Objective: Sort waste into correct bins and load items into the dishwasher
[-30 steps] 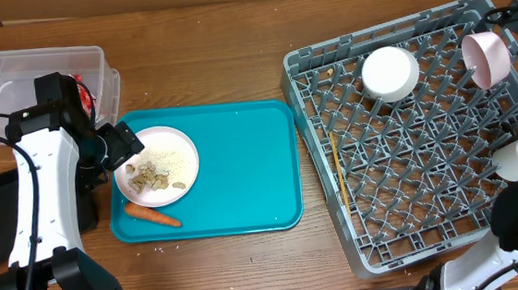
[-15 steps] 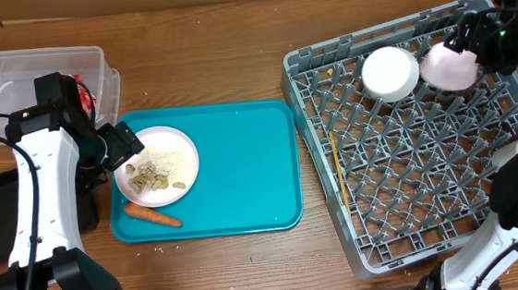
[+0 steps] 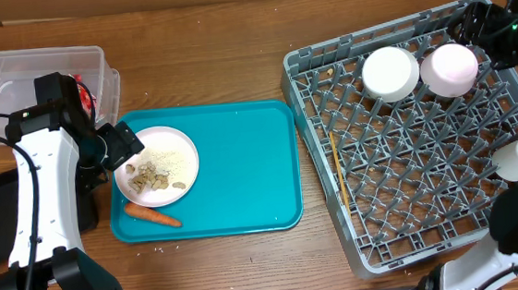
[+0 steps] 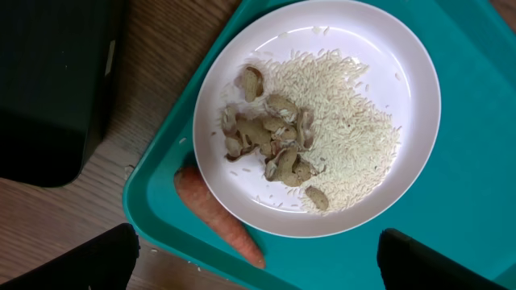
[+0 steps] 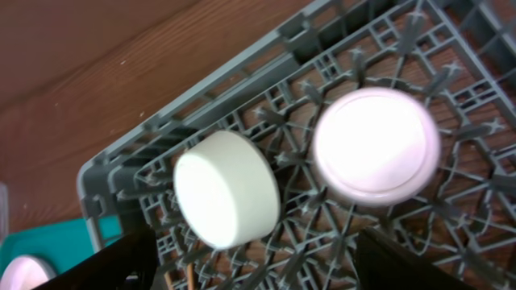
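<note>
My second bowl (image 3: 448, 68) has just landed upturned beside the first bowl (image 3: 389, 71) in the rack (image 3: 411, 198), far right corner. My right fingers (image 5: 113, 262) are released, and my left fingers (image 4: 72, 262) hang spread over the plate (image 4: 355, 32).

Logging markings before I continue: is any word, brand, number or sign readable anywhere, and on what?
None readable: no print shows on the dish rack, the cream bowl, the pinkish bowl, the plate, the teal tray or the clear tub.
The red wrapper is mostly hidden behind the left arm; cannot tell.
</note>
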Motion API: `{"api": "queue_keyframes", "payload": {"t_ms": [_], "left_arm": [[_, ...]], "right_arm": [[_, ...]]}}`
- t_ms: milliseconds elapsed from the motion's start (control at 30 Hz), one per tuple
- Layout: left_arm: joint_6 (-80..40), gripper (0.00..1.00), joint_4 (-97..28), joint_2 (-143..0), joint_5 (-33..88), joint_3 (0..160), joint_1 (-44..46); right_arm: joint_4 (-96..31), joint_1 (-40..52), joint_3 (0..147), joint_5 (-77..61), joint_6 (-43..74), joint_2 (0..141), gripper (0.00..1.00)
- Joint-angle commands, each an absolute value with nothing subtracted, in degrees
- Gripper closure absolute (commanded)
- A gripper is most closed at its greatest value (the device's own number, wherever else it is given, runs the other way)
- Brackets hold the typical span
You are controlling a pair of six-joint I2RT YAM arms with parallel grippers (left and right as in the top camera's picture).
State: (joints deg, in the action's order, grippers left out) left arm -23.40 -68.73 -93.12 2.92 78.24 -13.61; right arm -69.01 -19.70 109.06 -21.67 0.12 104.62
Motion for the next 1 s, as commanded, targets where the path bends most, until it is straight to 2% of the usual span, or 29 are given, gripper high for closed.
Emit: {"api": "queue_keyframes", "payload": {"t_ms": [0,367,533,767,967], "left_arm": [[-22.28,0.04,-68.71,-92.16,2.39,78.00,-13.47],[-22.24,0.04,-69.21,-92.14,2.39,78.00,-13.34],[-21.65,0.03,-69.47,-92.14,2.35,78.00,-10.04],[-20.80,0.00,-67.64,-92.14,2.37,78.00,-0.99],[-21.54,0.00,-63.55,-92.16,2.33,78.00,6.02]], "right_arm": [[-70.54,-16.03,109.25,-22.59,-0.27,100.88,0.19],[-77.67,5.23,109.08,-16.40,-0.21,100.03,0.18],[-78.67,14.20,109.06,-13.98,3.55,100.33,0.15],[-79.66,22.04,106.72,-13.93,6.20,102.41,0.15],[-81.08,23.83,101.73,-13.67,12.25,103.00,0.15]]}}
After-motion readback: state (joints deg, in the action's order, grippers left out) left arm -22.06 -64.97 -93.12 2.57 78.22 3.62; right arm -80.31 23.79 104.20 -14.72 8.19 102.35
